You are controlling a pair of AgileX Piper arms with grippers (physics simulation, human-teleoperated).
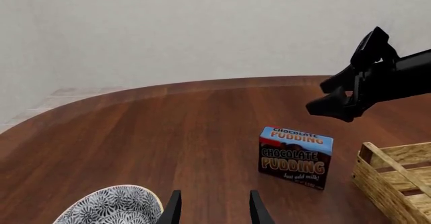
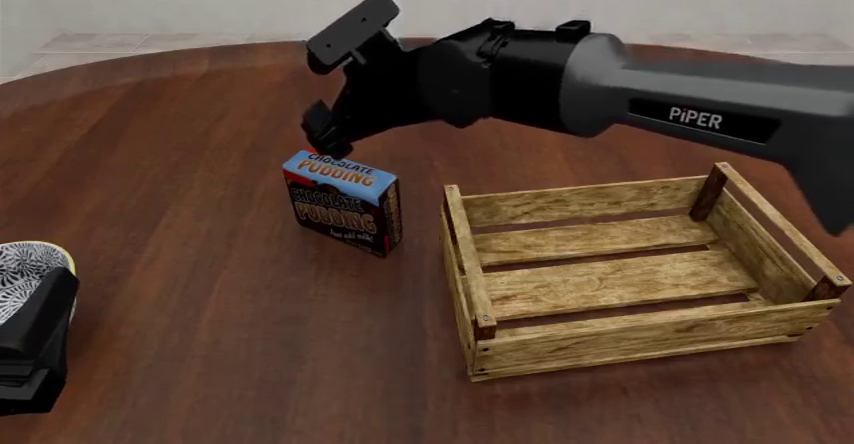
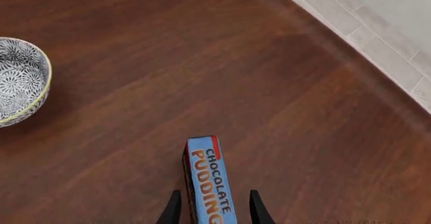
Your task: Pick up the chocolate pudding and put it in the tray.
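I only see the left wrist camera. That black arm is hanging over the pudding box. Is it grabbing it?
Observer: Not yet. The right wrist view shows the right arm's fingers open, one on each side of the chocolate pudding, with its blue top between them.
Operator: Is anything in the tray? I only see a corner.
Observer: No. The front view shows the whole tray, and there are only bare slats inside.
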